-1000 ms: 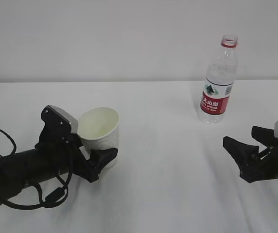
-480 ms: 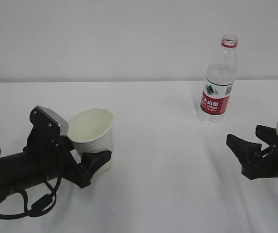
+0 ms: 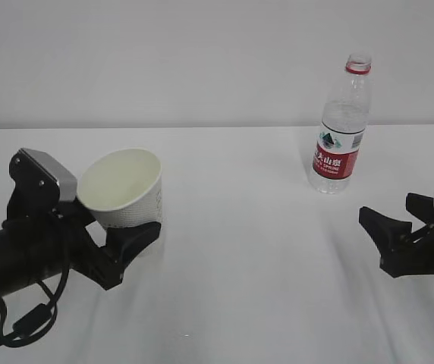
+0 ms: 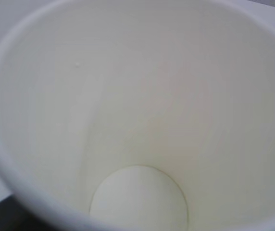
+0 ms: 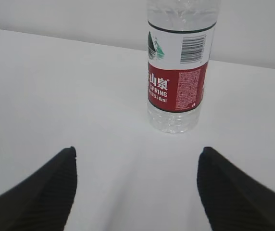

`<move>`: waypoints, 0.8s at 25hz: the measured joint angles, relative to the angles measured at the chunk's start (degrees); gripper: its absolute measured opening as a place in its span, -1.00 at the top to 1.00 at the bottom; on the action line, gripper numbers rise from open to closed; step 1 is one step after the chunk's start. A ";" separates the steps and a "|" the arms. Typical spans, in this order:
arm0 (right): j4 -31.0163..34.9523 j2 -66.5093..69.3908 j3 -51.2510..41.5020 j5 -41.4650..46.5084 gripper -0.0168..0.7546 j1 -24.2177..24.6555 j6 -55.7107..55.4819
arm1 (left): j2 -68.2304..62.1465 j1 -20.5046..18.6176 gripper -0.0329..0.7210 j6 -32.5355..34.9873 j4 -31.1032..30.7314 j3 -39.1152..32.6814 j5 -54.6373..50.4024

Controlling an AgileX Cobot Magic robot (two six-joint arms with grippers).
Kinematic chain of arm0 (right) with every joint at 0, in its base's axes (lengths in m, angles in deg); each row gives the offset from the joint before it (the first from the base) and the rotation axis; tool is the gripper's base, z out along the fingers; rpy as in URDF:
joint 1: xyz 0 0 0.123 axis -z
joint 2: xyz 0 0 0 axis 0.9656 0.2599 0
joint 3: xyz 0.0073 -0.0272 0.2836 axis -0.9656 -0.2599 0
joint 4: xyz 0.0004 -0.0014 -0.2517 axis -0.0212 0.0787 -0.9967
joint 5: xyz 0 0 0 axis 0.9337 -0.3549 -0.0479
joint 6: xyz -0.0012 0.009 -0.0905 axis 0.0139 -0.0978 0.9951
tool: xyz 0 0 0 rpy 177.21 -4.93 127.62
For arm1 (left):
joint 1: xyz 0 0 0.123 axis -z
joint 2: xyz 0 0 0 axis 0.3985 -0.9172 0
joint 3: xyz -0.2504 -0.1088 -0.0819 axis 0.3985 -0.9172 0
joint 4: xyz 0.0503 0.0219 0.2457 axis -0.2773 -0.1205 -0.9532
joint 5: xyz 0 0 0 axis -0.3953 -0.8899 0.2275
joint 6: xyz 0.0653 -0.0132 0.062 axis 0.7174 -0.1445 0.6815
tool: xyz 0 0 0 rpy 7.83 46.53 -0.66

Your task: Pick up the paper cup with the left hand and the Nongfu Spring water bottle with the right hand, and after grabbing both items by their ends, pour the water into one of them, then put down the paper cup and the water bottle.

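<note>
The left claw [image 3: 122, 227] is pinching the paper cup [image 3: 123, 189] low on its side, with one black finger [image 3: 130, 244] showing under the cup and the other finger hidden behind it. The cup is tipped, so its open mouth leans up and back toward the left hand [image 3: 20, 254], and its bottom end sits down in the claw. The cup's bottom no longer touches the white worktop [image 3: 240, 265]. In the left wrist view the cup [image 4: 142, 115] fills the whole picture, and you look right down its cream inside to the round bottom, which looks dry. The grey plate [image 3: 41, 173] on the left hand stands just beside the cup's rim, and a black cable [image 3: 20, 326] loops under the arm. The Nongfu Spring water bottle [image 3: 342, 125] stands straight up on the worktop, well apart from the cup, off to the cup's right and farther back by the wall. It has no cap on top, and its red label faces the front. The right claw [image 3: 388, 235] is spread wide with nothing in it, near the bottle but not touching it. In the right wrist view its two black fingers [image 5: 41, 192] point at the bottle [image 5: 178, 67], which stands between them farther off.
</note>
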 joint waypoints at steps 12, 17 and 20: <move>1.40 0.00 1.61 -0.04 -0.57 0.00 3.44 | 9.27 0.00 -0.62 0.00 0.00 -0.14 -8.29; 1.50 0.00 4.92 1.41 -0.57 0.00 3.80 | 10.04 0.00 -0.62 0.00 -0.30 -0.18 -9.14; 1.50 0.00 7.16 2.53 -0.57 0.00 3.83 | 10.04 0.00 -0.62 0.00 -0.44 -0.27 -9.28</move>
